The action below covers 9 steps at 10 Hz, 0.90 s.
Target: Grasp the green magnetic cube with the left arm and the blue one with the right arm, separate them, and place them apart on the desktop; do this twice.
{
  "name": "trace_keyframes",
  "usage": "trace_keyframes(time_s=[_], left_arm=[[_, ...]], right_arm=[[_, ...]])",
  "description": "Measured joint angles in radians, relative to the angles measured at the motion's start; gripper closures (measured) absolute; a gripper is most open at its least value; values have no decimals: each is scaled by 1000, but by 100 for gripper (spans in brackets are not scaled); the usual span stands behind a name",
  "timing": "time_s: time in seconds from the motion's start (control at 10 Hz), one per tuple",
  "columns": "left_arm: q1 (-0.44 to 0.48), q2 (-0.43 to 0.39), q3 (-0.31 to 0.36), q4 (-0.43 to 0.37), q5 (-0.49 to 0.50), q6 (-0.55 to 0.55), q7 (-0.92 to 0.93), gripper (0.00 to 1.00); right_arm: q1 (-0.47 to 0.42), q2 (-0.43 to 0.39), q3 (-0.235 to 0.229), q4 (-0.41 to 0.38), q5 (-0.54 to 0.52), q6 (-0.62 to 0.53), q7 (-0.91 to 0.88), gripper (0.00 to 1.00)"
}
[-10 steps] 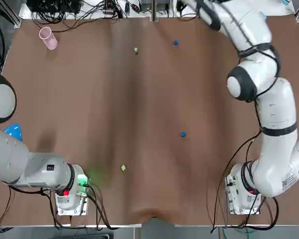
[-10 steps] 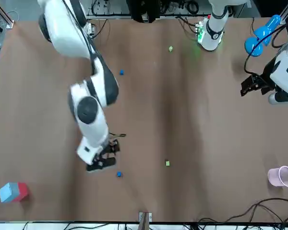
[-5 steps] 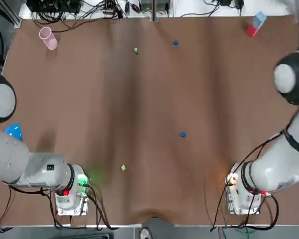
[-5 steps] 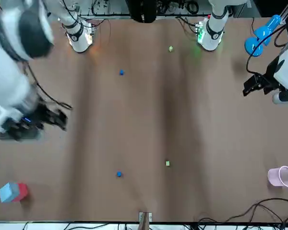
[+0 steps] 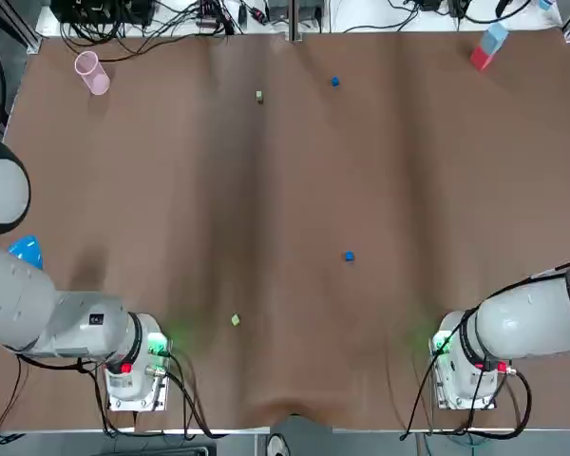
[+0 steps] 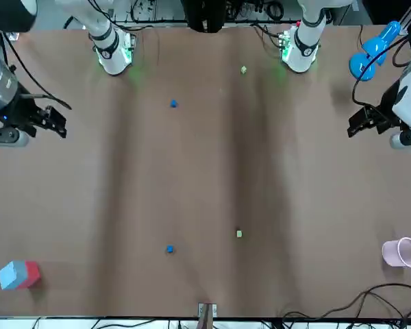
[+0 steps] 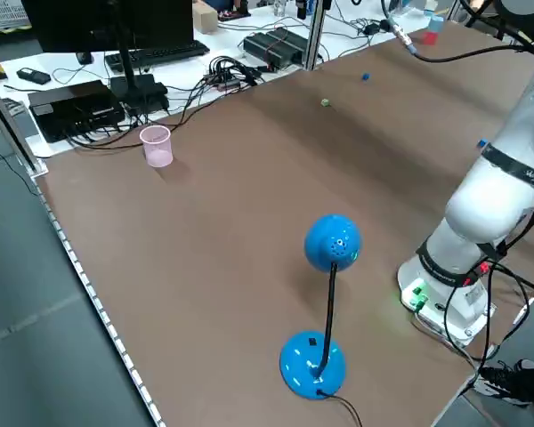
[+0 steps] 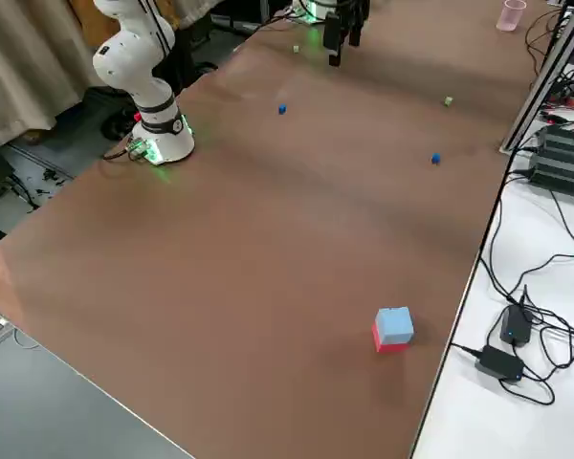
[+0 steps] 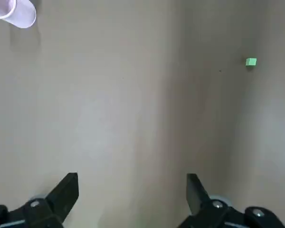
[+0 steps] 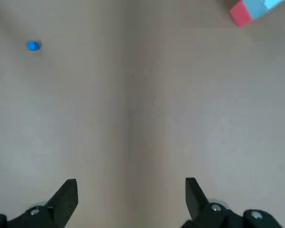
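Note:
Four small cubes lie apart on the brown table. One green cube [image 5: 259, 96] and one blue cube [image 5: 334, 82] rest near the far edge. A second blue cube [image 5: 349, 256] lies mid-table, and a second green cube [image 5: 235, 321] is close to the left arm's base. My left gripper [image 6: 355, 128] hovers open at the table's left side, and its wrist view shows a green cube [image 9: 251, 61] far off. Out at the right side my right gripper [image 6: 57, 124] also stands open, holding nothing, with a blue cube [image 10: 33, 45] distant in its wrist view.
A pink cup [image 5: 90, 71] stands at the far left corner. A red-and-blue block [image 5: 487, 45] sits at the far right corner. A blue desk lamp [image 7: 325, 311] stands by the left edge. Cables and equipment lie beyond the far edge.
The right arm has swung from over the far middle of the table out to the right side, leaving the top view. The cubes stay where they were. The left arm barely moved.

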Motion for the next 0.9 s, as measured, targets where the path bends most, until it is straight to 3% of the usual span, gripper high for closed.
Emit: trace_keyframes(time_s=[0.2, 0.9], left_arm=[[0, 0, 0, 1, 0, 0, 0, 0], [0, 0, 0, 3, 0, 0, 0, 0]], right_arm=[[-11, 0, 5, -57, 0, 103, -64, 1], [-18, -18, 7, -48, 0, 84, -76, 0]])
